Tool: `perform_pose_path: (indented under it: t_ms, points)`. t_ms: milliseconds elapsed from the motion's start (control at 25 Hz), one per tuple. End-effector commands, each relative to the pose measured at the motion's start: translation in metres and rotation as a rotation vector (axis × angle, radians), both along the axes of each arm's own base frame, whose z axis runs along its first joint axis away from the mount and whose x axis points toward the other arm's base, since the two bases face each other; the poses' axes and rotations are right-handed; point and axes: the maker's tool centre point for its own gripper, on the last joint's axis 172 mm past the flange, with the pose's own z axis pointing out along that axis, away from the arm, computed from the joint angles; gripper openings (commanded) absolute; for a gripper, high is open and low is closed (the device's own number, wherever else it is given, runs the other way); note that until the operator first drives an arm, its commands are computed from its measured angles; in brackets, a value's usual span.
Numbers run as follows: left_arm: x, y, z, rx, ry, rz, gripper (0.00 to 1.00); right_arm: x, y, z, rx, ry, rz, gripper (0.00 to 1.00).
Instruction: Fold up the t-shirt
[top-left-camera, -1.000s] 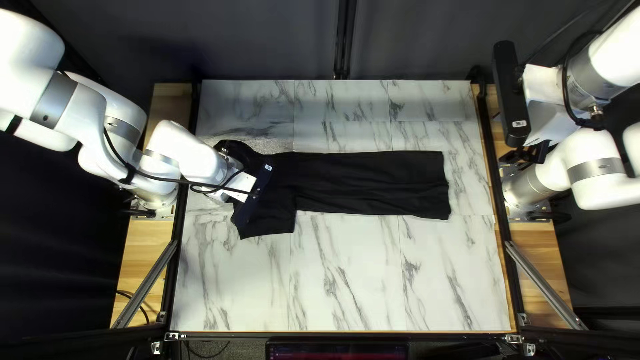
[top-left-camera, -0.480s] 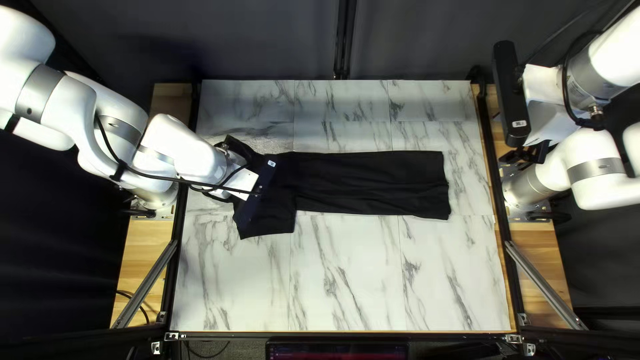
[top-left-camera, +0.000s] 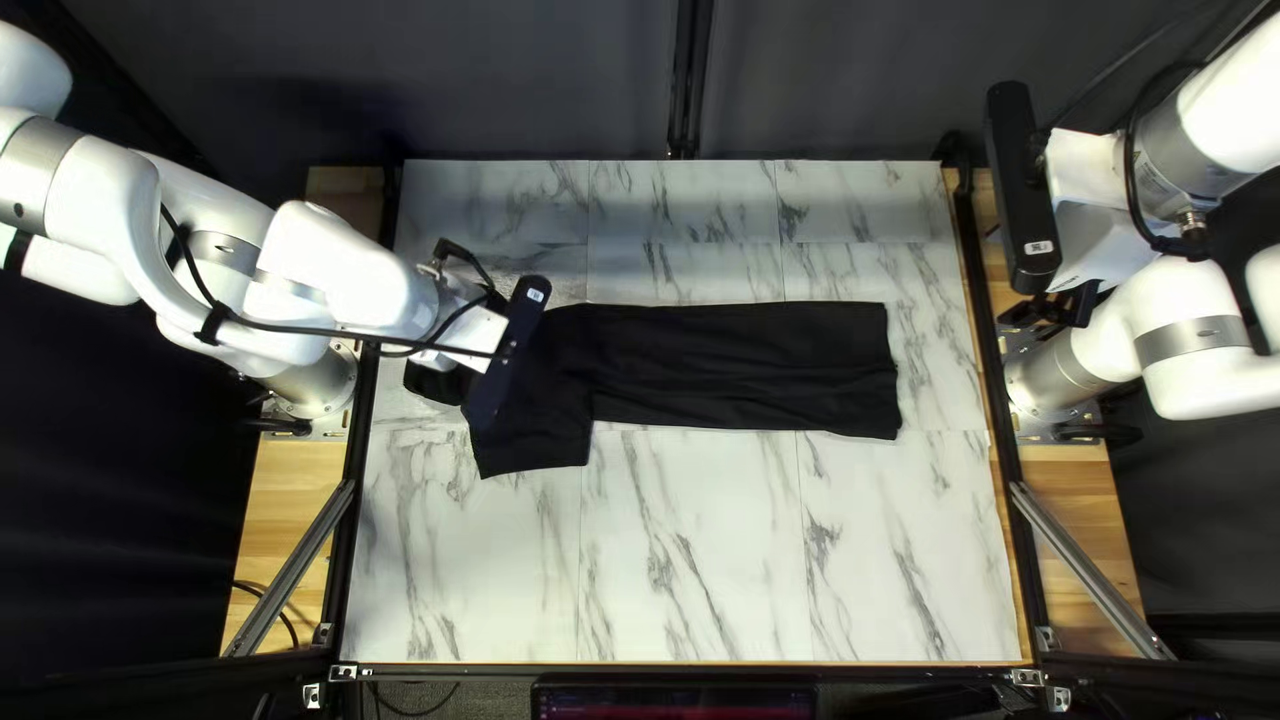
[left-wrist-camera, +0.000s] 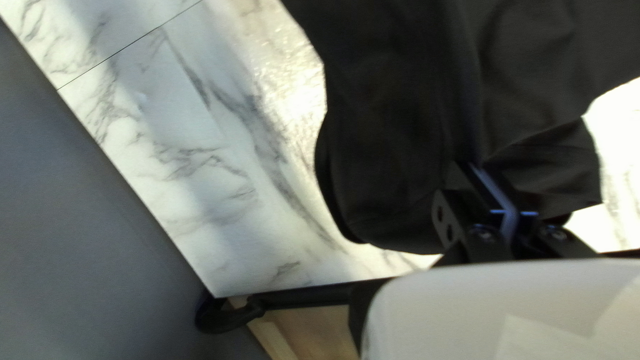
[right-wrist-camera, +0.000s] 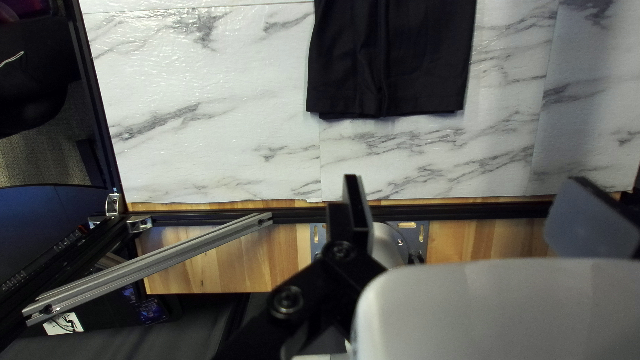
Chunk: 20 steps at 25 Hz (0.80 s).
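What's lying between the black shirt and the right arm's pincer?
From the shirt towards the right pincer, the top left view shows a bare stretch of marbled tabletop, then a black rail.

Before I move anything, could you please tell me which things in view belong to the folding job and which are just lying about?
For the job:
- black T-shirt
- left claw, at the shirt
- right claw, open, off the shirt

Just around it:
- marbled tabletop, the work surface
- dark curtain
- metal brace
- screen
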Motion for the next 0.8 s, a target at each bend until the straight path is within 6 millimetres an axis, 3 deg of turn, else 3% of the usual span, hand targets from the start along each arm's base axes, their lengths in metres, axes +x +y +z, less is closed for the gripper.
perform_pose_path:
  t_ms: [40, 400, 800]
  points:
    - [-0.003, 0.023, -0.004, 0.012, 0.0, 0.014, 0.0, 0.0, 0.0, 0.0, 0.0, 0.0, 0.0, 1.0]
    - [-0.011, 0.061, -0.022, 0.022, 0.004, 0.057, 0.0, 0.0, 0.0, 0.0, 0.0, 0.0, 0.0, 1.0]
    - [-0.003, 0.098, -0.029, 0.056, -0.003, 0.088, 0.0, 0.0, 0.0, 0.0, 0.0, 0.0, 0.0, 1.0]
